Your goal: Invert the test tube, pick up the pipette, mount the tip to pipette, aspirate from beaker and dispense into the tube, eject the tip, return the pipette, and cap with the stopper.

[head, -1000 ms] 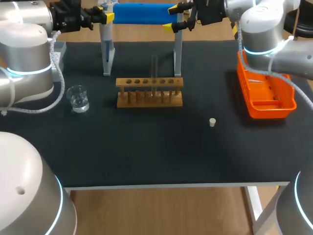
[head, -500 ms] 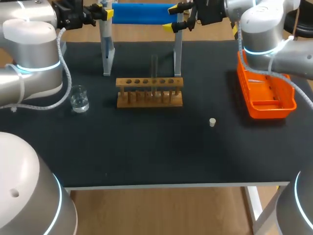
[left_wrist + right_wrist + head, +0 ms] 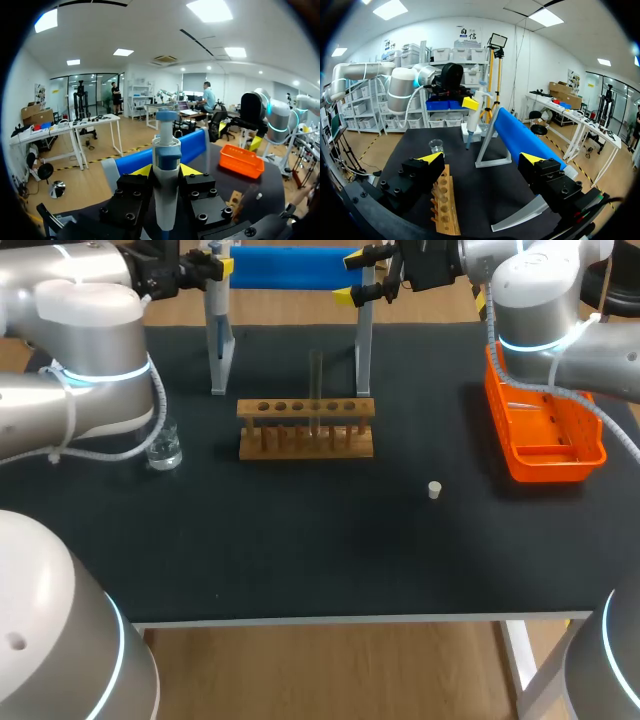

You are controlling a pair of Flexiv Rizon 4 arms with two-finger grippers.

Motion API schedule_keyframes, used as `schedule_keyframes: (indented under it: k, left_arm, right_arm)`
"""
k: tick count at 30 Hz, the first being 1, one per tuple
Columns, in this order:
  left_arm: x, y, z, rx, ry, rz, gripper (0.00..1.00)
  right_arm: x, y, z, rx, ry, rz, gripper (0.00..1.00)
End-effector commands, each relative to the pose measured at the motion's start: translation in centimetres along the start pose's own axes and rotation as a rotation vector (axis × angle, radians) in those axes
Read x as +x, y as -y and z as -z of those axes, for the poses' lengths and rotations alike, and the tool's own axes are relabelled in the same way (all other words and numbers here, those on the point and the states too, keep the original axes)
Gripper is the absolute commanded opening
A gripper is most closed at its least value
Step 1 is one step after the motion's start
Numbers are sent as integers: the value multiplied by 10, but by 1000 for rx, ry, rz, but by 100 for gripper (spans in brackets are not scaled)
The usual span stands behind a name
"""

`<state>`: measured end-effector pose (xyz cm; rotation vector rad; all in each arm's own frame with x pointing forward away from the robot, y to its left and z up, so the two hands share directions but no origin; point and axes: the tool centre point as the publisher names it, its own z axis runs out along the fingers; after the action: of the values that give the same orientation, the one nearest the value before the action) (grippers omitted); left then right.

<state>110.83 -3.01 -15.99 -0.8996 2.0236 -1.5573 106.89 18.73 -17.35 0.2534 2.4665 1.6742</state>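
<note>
While the pipette [image 3: 220,338] is held in the air beside its stand [image 3: 290,267], head view: test tube [image 3: 316,390] upright in rack [image 3: 305,443], stopper [image 3: 434,490] loose on table [image 3: 300,550]; tip-mounting and transfer apparently done, capping outstanding. Left wrist view: left gripper [image 3: 165,171] pinching pipette. Right wrist view: right gripper [image 3: 482,158] spread, empty.

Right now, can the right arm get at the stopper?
Probably yes. The right gripper is open and empty by the stand's end; the stopper lies alone on bare mat on its side of the rack, nothing over or beside it. The left gripper holds the pipette, well clear.
</note>
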Motion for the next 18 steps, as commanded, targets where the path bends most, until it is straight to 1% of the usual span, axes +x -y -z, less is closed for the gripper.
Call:
schedule_keyframes:
  k: [1,9,18]
  left_arm:
    - [-4,0,-9,-3,25,5,0]
    - [-19,2,-12,-19,82,18,0]
    - [-21,9,-20,-52,129,24,0]
  right_arm:
    - [-1,-1,0,2,-2,-1,100]
    - [-1,-1,0,2,-2,-1,100]
    - [-1,-1,0,2,-2,-1,100]
